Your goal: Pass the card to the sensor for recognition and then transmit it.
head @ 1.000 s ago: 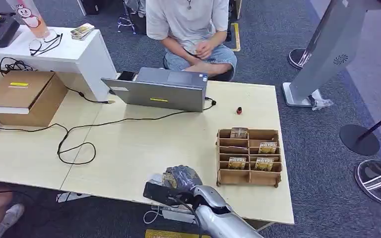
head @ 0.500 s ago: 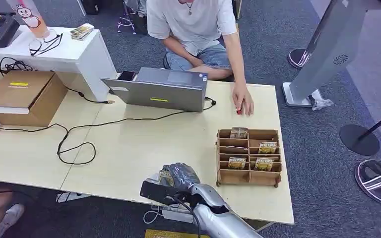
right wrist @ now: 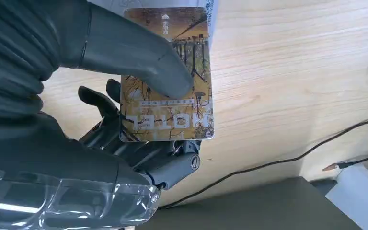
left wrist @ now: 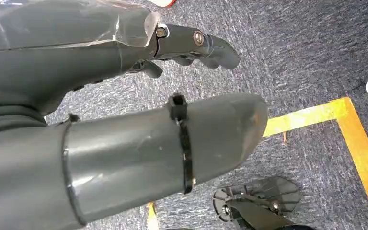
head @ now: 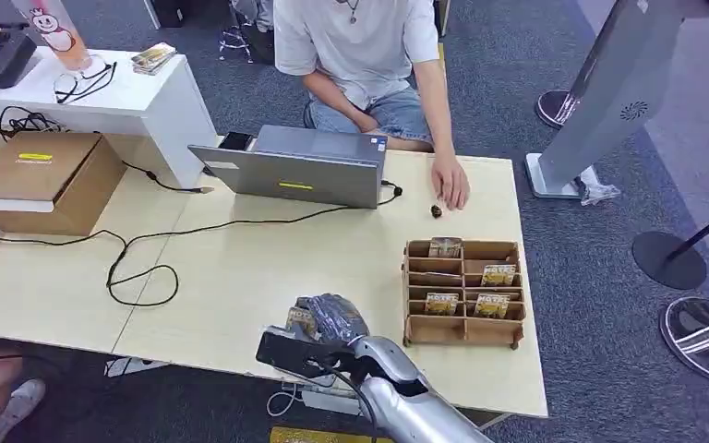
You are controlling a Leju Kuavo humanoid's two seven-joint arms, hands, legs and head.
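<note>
My right hand (head: 334,317) hovers just above the near edge of the light wood table (head: 268,268), left of the wooden rack. It pinches a yellow-brown hotel card (head: 301,322) between thumb and fingers. In the right wrist view the card (right wrist: 168,112) faces the camera with the thumb (right wrist: 139,52) pressed on its face and the fingers (right wrist: 139,148) behind it, over the tabletop. A white edge with blue print (right wrist: 212,12) peeks out behind the card's far end. My left hand (left wrist: 139,120) hangs over the blue carpet, fingers apart, holding nothing.
A wooden rack (head: 463,291) holding several cards stands right of my hand. A person sits beyond the table, one hand (head: 450,180) resting near a small dark thing (head: 437,210). A laptop (head: 295,166), a black cable (head: 138,268) and a cardboard box (head: 46,180) lie further left.
My right hand has lifted the card slightly higher. The person's hand reached to the small thing on the table, and is still beside it.
</note>
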